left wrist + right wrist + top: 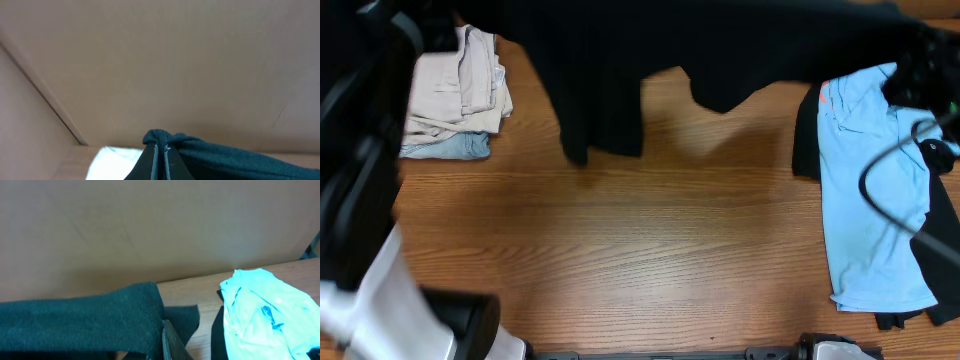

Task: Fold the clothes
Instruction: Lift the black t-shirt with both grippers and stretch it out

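The black T-shirt [650, 45] hangs stretched across the far side of the table, its lower edge and a sleeve dangling above the wood. In the left wrist view my left gripper [159, 150] is shut on a bunched corner of the black T-shirt [225, 155]. My right gripper [165, 335] is shut on the other end of the black T-shirt [80, 325], and only one of its fingers [173, 341] shows beside the hem. A light blue shirt [870, 190] lies spread at the right, also seen as the light blue shirt [265, 310] in the right wrist view.
A folded beige garment [455, 90] sits on a pale denim piece [450, 147] at the far left. A dark garment [807, 140] lies under the blue shirt. A black cable [880, 165] loops over the blue shirt. The wooden table [640, 250] fills the middle.
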Available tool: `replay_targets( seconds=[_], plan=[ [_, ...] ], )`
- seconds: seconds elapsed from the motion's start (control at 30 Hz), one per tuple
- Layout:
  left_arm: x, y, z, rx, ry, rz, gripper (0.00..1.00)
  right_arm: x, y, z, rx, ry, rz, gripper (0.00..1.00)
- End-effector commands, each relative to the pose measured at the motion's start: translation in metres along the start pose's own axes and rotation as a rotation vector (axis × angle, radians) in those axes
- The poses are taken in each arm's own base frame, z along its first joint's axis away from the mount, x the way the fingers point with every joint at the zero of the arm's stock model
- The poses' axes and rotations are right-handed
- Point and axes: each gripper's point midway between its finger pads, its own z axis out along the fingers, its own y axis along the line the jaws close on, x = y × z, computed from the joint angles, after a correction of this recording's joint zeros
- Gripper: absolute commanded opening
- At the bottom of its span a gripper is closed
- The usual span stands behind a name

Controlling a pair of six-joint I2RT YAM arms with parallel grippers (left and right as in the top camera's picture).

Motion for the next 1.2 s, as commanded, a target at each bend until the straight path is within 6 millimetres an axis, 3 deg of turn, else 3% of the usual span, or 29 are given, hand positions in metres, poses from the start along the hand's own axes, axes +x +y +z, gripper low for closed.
replay_targets(
  seconds=[0.0,0.07,0.17,0.4,0.53,0.63,0.77,0.8,0.9,1.03,1.17],
  plan=[
    [-0.024,0.063,-0.065,-0.249,-0.108,-0.013,0.04,-0.014,-0.027,-0.057,0.159,-0.122,0.006,0.04],
    [-0.028,0.069,-0.088,-0.249,-0.139,-0.021,0.04,-0.012,-0.026,-0.074,0.168,-0.140,0.005,0.04],
    [-0.032,0.074,-0.107,-0.260,-0.165,-0.005,0.04,-0.011,-0.028,-0.091,0.197,-0.167,0.005,0.04],
    [-0.029,0.084,-0.103,-0.333,-0.141,0.022,0.04,-0.006,-0.033,-0.088,0.222,-0.145,0.008,0.04],
    [-0.025,0.078,-0.077,-0.332,-0.107,0.046,0.04,-0.001,-0.039,-0.063,0.229,-0.082,0.013,0.04],
    [-0.020,0.072,-0.048,-0.331,-0.069,0.078,0.04,0.005,-0.045,-0.034,0.242,-0.018,0.017,0.04],
    [-0.003,0.060,0.003,-0.327,0.012,0.129,0.04,0.019,-0.057,0.015,0.258,0.094,0.026,0.04],
    [0.007,0.054,0.029,-0.325,0.050,0.148,0.04,0.026,-0.061,0.037,0.255,0.143,0.031,0.04],
    [0.021,0.047,0.061,-0.321,0.091,0.165,0.04,0.034,-0.065,0.062,0.253,0.189,0.036,0.04],
    [0.025,0.044,0.070,-0.320,0.100,0.168,0.04,0.031,-0.066,0.067,0.252,0.181,0.035,0.04],
    [0.011,0.050,0.047,-0.325,0.059,0.151,0.04,0.019,-0.059,0.042,0.240,0.117,0.030,0.04]
  ],
)
